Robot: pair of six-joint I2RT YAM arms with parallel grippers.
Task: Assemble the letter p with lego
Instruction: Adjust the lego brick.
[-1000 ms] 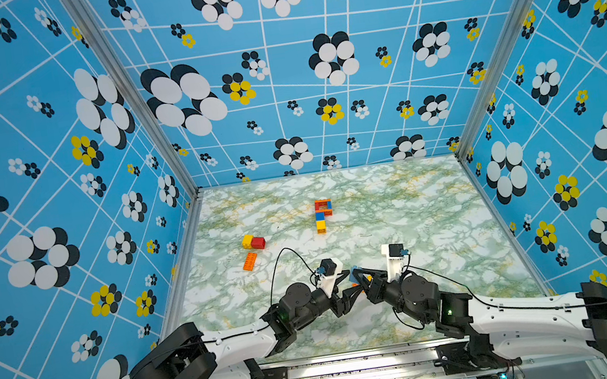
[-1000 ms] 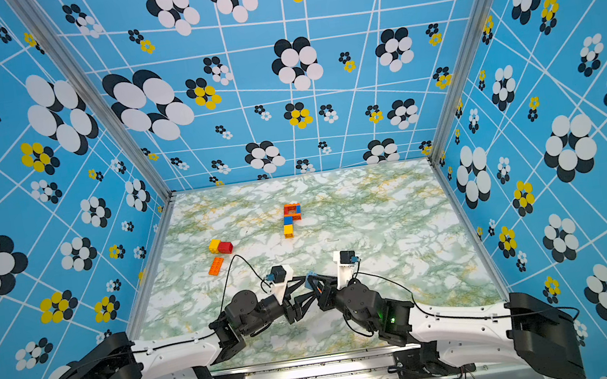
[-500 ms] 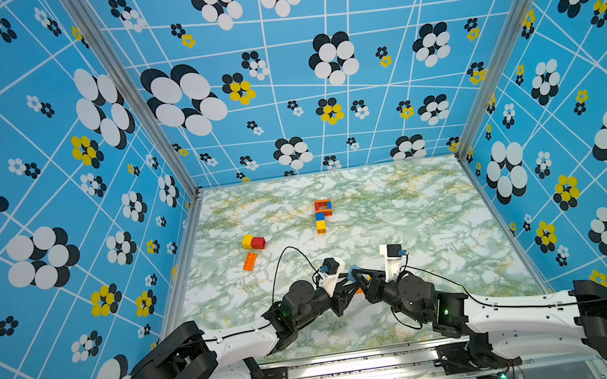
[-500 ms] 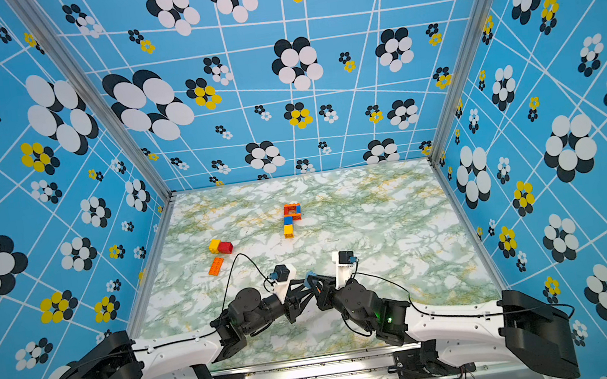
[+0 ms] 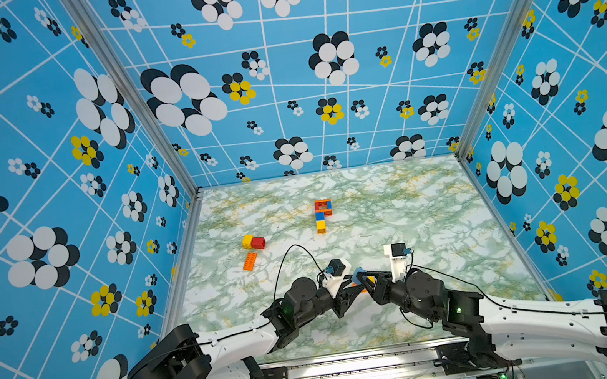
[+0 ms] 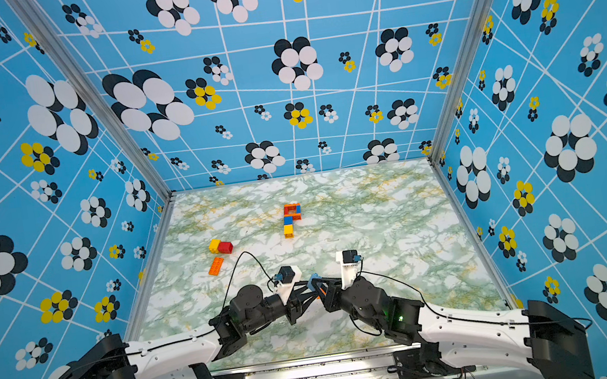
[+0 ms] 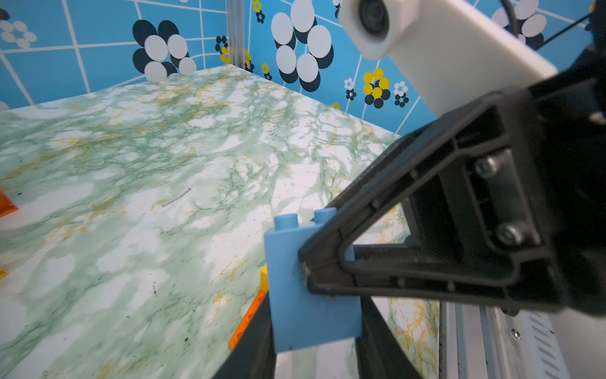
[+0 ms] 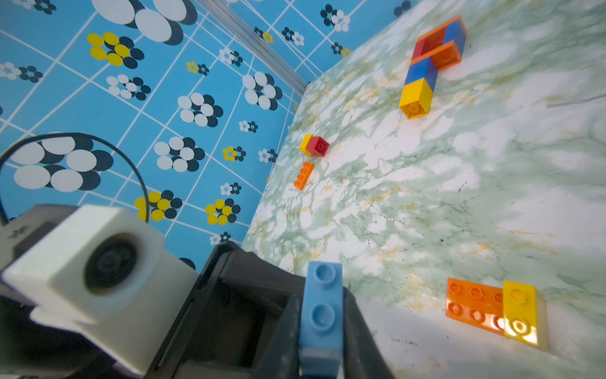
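Note:
Over the table's front middle, both grippers meet on one pale blue lego brick [image 5: 358, 274] [image 6: 313, 279]. My left gripper [image 7: 314, 328] is shut on the brick [image 7: 311, 302] across its two-stud length. The right gripper [image 8: 323, 328] hugs the thin sides of the brick [image 8: 323, 308], and no gap shows. The two grippers cross there in a top view, left [image 5: 354, 278] and right [image 5: 363, 279]. A P-shaped lego assembly [image 5: 323, 214] [image 8: 433, 62] of orange, red, blue and yellow bricks lies flat farther back.
An orange plate [image 8: 475, 305] joined to a yellow brick [image 8: 521, 311] lies on the marble table [image 5: 419, 222] under the grippers. At mid-left lie a yellow-and-red pair [image 5: 253, 241] and an orange brick [image 5: 250, 261]. Patterned walls enclose three sides.
My left gripper's jaws have shut on the pale blue brick that the right gripper was holding up. Both wrists have shifted slightly right.

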